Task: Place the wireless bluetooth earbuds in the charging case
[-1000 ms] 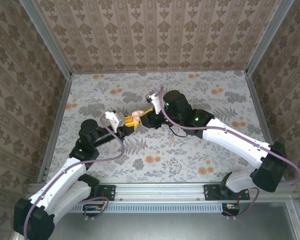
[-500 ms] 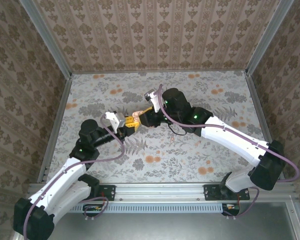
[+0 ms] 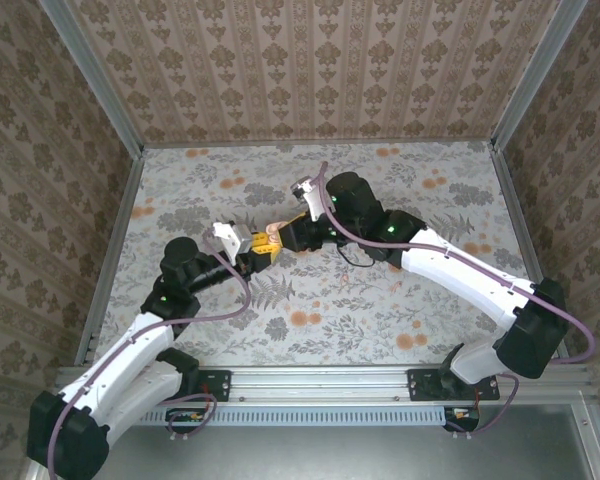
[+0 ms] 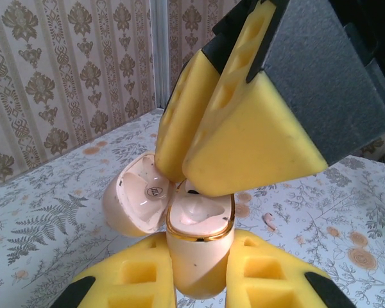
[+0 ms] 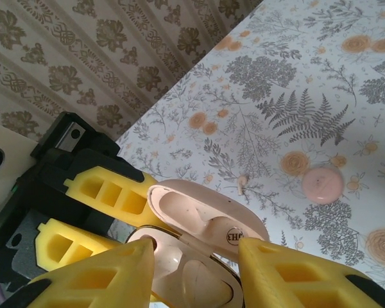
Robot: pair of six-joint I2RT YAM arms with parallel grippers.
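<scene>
Fingers [image 4: 144,279] of the left gripper [image 3: 260,253] are clenching the lower body of the charging case [image 4: 200,266], holding it upright above the table [image 3: 380,310], roughly midway between the two arms. The case's hinged lid [image 4: 138,199] is hanging open to one side, and a pale, glossy shape is sitting inside the gold-rimmed opening; whether it is a seated earbud cannot be told. Just above, the right gripper [image 5: 196,253] is hovering with its jaws released, its foam pads [image 4: 244,147] standing apart over the case mouth and gripping nothing that shows. Beyond the case, a loose earbud [image 4: 269,222] is lying on the flowered table surface. Farther back, the patterned wall [image 4: 51,77] is closing off the workspace.
</scene>
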